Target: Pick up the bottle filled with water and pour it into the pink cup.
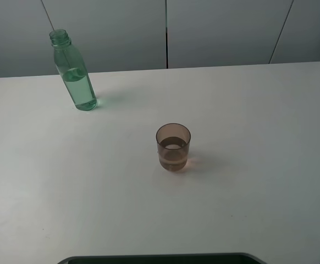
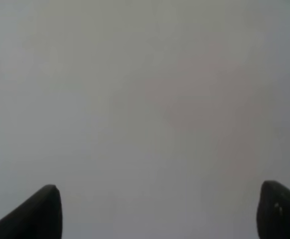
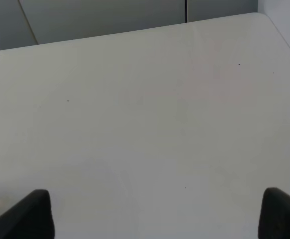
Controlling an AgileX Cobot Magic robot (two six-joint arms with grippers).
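Dark and curved, a machine edge point(image 1: 160, 257) is showing along the near border of the high view, and neither arm is reaching into that view. Two black fingertips point(image 2: 40, 214) of the left gripper point(image 2: 157, 214) are standing far apart at the corners of the left wrist view, gripping nothing, with only a blurred pale surface lying between and beyond them. Fingertips point(image 3: 30, 215) of the right gripper point(image 3: 157, 215) are likewise sitting wide apart and empty in the right wrist view, hanging over bare white tabletop and looking toward the table's far edge. Past the machine edge, the white table point(image 1: 270, 181) is spreading across nearly the whole high view, smooth and matte. Near its middle the pink cup point(image 1: 173, 147) is standing upright, translucent and brownish-pink, with liquid showing in its lower part and a soft shadow lying beside it. Farther back and to the left, well apart from the cup, the bottle point(image 1: 73, 71) is standing upright near the table's far edge, green-tinted, uncapped, and holding water up to roughly its middle. Behind the table, grey wall panels point(image 1: 220, 30) are running across the background, divided by thin dark seams, some of them slanting.
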